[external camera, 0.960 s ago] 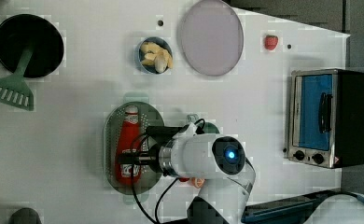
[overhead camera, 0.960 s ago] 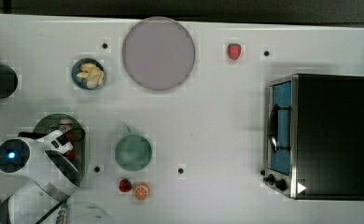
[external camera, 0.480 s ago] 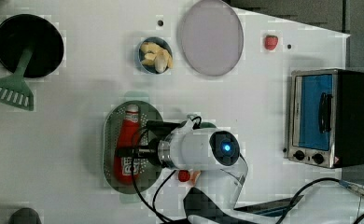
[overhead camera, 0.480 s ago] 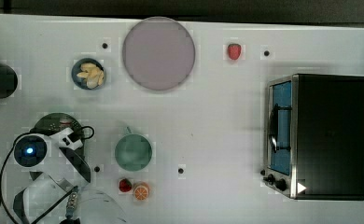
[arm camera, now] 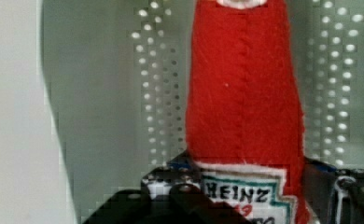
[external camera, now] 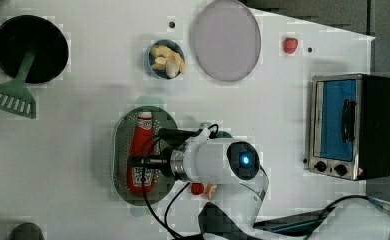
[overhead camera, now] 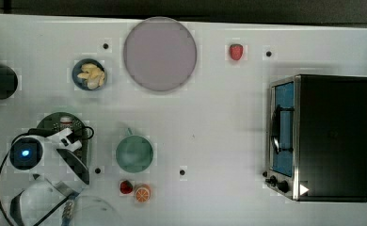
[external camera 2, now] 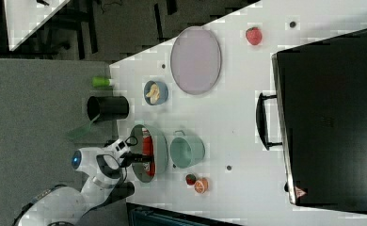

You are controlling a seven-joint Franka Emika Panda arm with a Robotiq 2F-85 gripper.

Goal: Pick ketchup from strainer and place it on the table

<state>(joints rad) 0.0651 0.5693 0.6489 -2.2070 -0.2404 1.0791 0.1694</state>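
Note:
The ketchup (external camera: 144, 141), a red bottle with a white cap, lies flat in the pale green strainer (external camera: 120, 150) on the white table (external camera: 68, 150). My gripper (external camera: 143, 161) reaches over the strainer from the left view's right and sits across the bottle's labelled lower half. In the wrist view the ketchup (arm camera: 243, 93) runs away from the camera over the strainer's holed base (arm camera: 157, 93), and the dark fingers (arm camera: 180, 191) press against both sides of the label, shut on it. The right view shows the ketchup (external camera 2: 147, 143) in the strainer (external camera 2: 162, 141) under the gripper (external camera 2: 146, 157).
A teal cup (overhead camera: 134, 153) stands just beside the strainer (overhead camera: 54, 122), with two small fruits (overhead camera: 134, 190) near it. Farther off are a bowl of slices (overhead camera: 88, 74), a grey-lilac plate (overhead camera: 159, 54), a strawberry (overhead camera: 236, 52) and a toaster oven (overhead camera: 323, 136). Black pan and green spatula (external camera: 13, 97) lie at the left view's left.
The wrist has shifted a little over the strainer, toward the bottle. The jaws have narrowed from wide open to closing against the ketchup's sides.

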